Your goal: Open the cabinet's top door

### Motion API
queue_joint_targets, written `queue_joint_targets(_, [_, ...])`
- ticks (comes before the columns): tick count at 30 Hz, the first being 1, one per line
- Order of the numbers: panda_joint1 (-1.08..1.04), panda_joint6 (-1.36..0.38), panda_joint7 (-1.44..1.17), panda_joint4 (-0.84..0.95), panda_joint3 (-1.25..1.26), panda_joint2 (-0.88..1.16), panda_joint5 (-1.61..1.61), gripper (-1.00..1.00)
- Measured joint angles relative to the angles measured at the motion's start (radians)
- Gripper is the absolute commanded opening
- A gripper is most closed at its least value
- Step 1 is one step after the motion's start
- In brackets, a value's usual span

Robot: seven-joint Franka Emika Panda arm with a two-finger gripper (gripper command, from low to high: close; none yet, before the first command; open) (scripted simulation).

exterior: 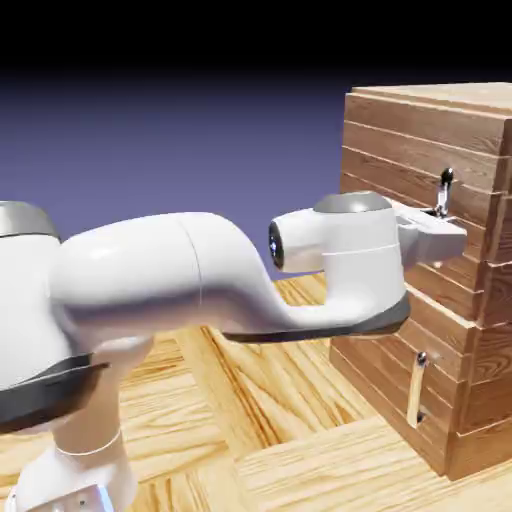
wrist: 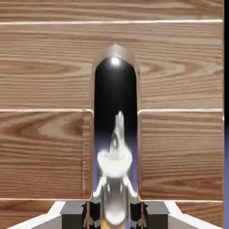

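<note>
Exterior view: your gripper (exterior: 441, 222) meets the top door (exterior: 400, 170) of the cabinet (exterior: 470, 330) at its long silver handle (exterior: 444, 188). Hand view: jaws clamped tight around that handle (wrist: 115, 134). No readable writing anywhere.

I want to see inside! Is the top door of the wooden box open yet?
Still shut. The top door lies flush with the cabinet, no gap showing. The gripper is closed on its handle.
</note>
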Motion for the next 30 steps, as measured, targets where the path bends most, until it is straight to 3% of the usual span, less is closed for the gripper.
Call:
queue_joint_targets(12, [-0.435, -0.182, 0.110, -0.298, 0.353, 0.081, 0.176, -1.00])
queue_joint_targets(30, [-0.986, -0.271, 0.077, -0.588, 0.990, -0.048, 0.704, -1.00])
